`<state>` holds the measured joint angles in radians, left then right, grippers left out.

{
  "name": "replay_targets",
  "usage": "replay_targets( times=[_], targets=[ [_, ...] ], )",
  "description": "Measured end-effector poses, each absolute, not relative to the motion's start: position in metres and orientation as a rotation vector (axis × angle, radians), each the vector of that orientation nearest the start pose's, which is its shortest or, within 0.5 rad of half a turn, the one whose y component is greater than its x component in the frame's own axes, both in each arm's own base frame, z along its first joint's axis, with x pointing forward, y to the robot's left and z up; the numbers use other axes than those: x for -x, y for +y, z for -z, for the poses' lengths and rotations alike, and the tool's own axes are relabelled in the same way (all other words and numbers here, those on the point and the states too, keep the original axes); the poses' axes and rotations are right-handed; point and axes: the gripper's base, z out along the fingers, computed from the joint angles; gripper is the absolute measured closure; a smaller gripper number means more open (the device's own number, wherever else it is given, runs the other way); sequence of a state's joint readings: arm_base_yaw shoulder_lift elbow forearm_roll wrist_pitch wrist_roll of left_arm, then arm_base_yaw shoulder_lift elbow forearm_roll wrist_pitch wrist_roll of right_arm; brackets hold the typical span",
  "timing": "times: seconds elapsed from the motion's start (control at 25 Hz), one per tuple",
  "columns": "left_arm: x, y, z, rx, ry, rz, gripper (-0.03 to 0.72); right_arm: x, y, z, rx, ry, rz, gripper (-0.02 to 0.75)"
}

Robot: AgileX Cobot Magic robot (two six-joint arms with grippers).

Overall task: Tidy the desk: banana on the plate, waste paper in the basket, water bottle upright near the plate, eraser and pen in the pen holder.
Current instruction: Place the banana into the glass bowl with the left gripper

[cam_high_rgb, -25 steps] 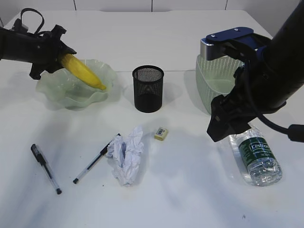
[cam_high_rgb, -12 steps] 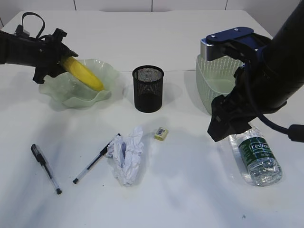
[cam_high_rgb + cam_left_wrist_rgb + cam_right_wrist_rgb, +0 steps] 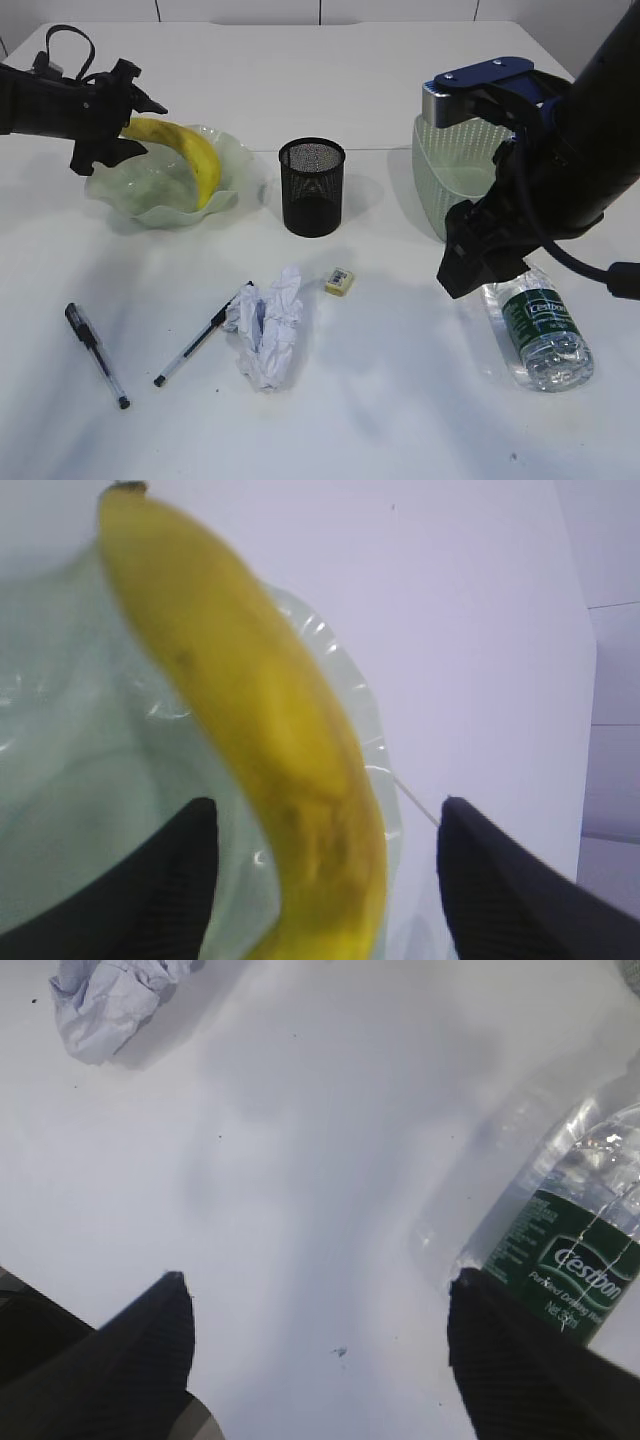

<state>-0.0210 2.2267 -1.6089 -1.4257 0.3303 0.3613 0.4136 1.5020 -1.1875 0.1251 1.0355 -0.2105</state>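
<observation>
The yellow banana (image 3: 190,150) (image 3: 270,710) leans into the pale green plate (image 3: 150,190) (image 3: 60,780), its far end down on the plate's right side. My left gripper (image 3: 125,125) (image 3: 325,805) is open around the banana's near end, with a gap on both sides. Over bare desk, my right gripper (image 3: 460,280) (image 3: 315,1280) stands open and empty, just left of the water bottle (image 3: 540,330) (image 3: 580,1250), which lies on its side. On the desk's middle lie the waste paper (image 3: 268,330) (image 3: 105,995), the eraser (image 3: 339,281) and two pens (image 3: 95,353) (image 3: 200,335).
The black mesh pen holder (image 3: 312,187) stands upright behind the paper. The sage-green basket (image 3: 450,180) sits at the back right, partly hidden by my right arm. The white desk (image 3: 400,420) runs bare along the front.
My left gripper's jaws have spread apart. The banana has swung down from a slant into the plate. The right arm has not moved.
</observation>
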Motion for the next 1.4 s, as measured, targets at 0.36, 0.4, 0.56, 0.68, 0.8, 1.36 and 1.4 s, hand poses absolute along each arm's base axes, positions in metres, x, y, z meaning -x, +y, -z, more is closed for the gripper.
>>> replay_targets(
  times=[0.36, 0.4, 0.56, 0.68, 0.8, 1.36, 1.4],
  targets=[
    [-0.5, -0.04, -0.184, 0.922, 2.052, 0.962, 0.202, -0.267, 0.128, -0.286, 0.808, 2.722, -0.211, 0.15],
    [-0.499, -0.04, -0.185, 0.915, 2.054, 0.96, 0.202, -0.267, 0.128, -0.286, 0.808, 2.722, -0.211, 0.15],
    [-0.497, -0.04, -0.193, 0.855, 2.068, 0.937, 0.202, -0.267, 0.128, -0.286, 0.809, 2.722, -0.211, 0.15],
    [-0.494, -0.041, -0.201, 0.765, 2.1, 0.904, 0.202, -0.267, 0.128, -0.286, 0.81, 2.724, -0.211, 0.15],
    [-0.488, -0.043, -0.212, 0.634, 2.15, 0.862, 0.202, -0.267, 0.128, -0.286, 0.81, 2.724, -0.211, 0.15],
    [-0.429, -0.044, -0.283, -0.019, 2.452, 0.554, 0.203, -0.264, 0.128, -0.286, 0.811, 2.753, -0.233, 0.15],
    [-0.424, -0.042, -0.288, -0.028, 2.476, 0.525, 0.203, -0.263, 0.128, -0.285, 0.814, 2.76, -0.233, 0.15]
  ],
)
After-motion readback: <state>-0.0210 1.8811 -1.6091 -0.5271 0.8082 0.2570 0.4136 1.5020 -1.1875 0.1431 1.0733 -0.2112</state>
